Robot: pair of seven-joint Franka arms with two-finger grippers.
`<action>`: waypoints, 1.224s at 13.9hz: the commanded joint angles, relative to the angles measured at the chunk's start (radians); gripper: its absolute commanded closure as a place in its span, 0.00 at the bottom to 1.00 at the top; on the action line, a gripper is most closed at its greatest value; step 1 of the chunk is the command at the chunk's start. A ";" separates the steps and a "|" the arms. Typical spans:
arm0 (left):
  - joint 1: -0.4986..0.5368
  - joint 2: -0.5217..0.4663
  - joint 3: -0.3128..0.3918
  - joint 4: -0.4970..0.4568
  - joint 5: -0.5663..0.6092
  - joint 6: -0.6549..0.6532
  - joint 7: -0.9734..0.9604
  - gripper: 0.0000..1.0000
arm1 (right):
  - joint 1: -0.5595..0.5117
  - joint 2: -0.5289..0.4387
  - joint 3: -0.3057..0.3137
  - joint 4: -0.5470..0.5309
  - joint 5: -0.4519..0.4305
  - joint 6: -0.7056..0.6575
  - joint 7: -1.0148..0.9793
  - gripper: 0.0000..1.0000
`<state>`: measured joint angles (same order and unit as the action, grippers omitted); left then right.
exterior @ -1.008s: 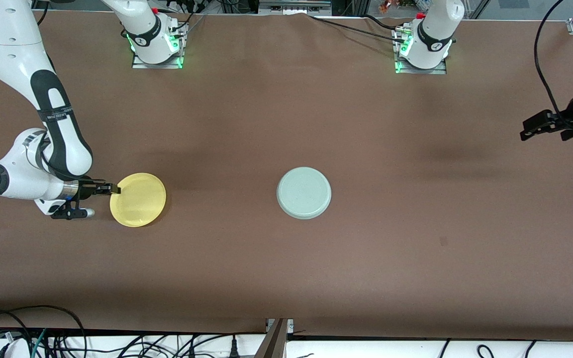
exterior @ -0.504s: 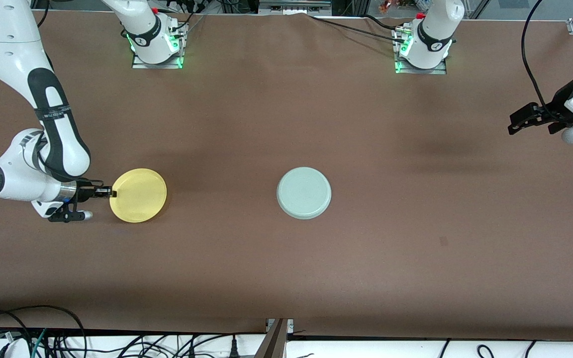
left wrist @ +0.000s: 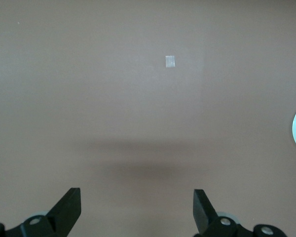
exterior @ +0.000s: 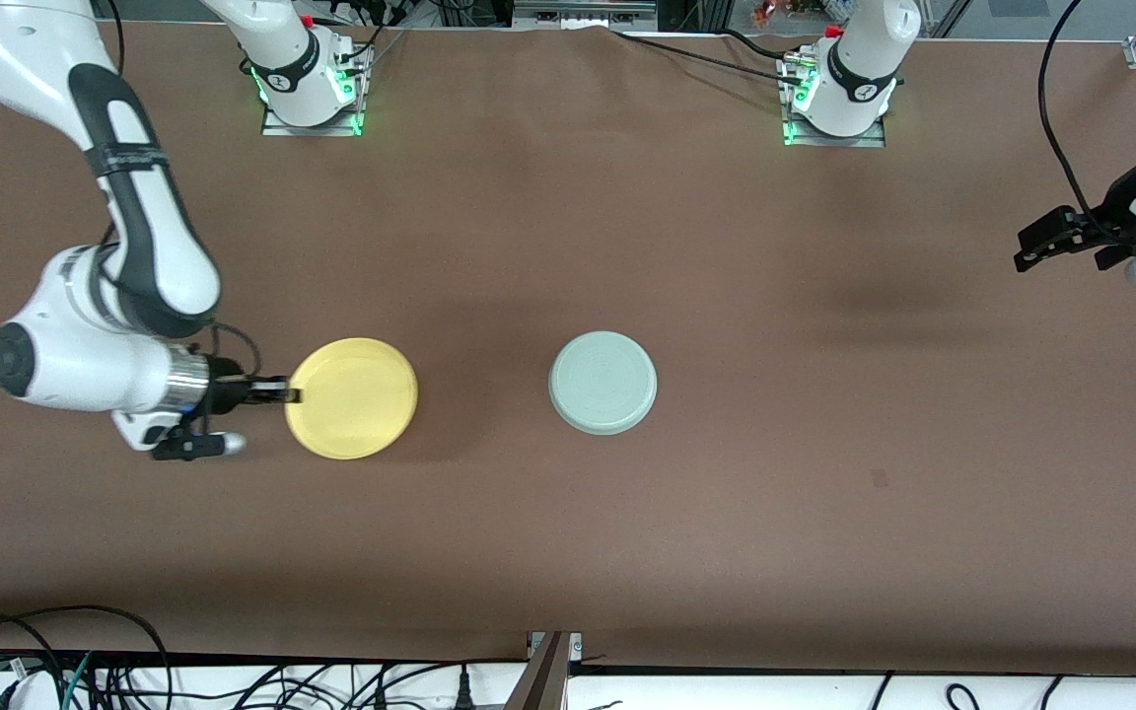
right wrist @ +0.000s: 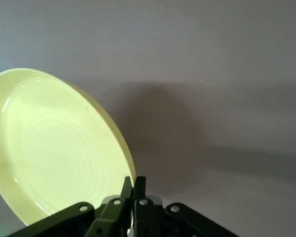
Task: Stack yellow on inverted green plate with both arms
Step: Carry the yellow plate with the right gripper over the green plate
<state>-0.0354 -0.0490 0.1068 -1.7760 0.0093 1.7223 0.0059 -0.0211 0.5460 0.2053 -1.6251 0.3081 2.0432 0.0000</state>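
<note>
Right pincer clamps yellow at its 9 o'clock rim; green plate lies toward 3 o'clock on counter. Left pincer waits, wide.

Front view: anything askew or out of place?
Nothing damaged or spilled. The yellow plate is pinched at its rim by the right claw and hangs tilted off the table; that fits a carry. The green plate lies flat, upside down. The left claw waits open at its end.
</note>
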 commanded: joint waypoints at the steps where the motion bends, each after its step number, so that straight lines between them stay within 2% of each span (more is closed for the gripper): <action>1: -0.004 0.061 -0.001 0.110 -0.011 -0.061 0.002 0.00 | 0.103 0.015 0.055 0.005 0.011 0.073 0.196 1.00; 4: -0.012 0.064 -0.045 0.121 -0.008 -0.062 -0.007 0.00 | 0.294 0.070 0.054 0.005 -0.001 0.253 0.464 1.00; 8: -0.008 0.066 -0.061 0.130 -0.006 -0.061 -0.006 0.00 | 0.412 0.144 0.054 0.005 -0.003 0.391 0.601 1.00; 17: -0.011 0.074 -0.062 0.130 -0.008 -0.062 -0.007 0.00 | 0.475 0.212 0.049 0.004 -0.007 0.488 0.621 1.00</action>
<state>-0.0452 0.0095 0.0460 -1.6804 0.0093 1.6838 0.0018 0.4291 0.7435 0.2638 -1.6289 0.3076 2.5034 0.6012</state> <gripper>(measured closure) 0.000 0.974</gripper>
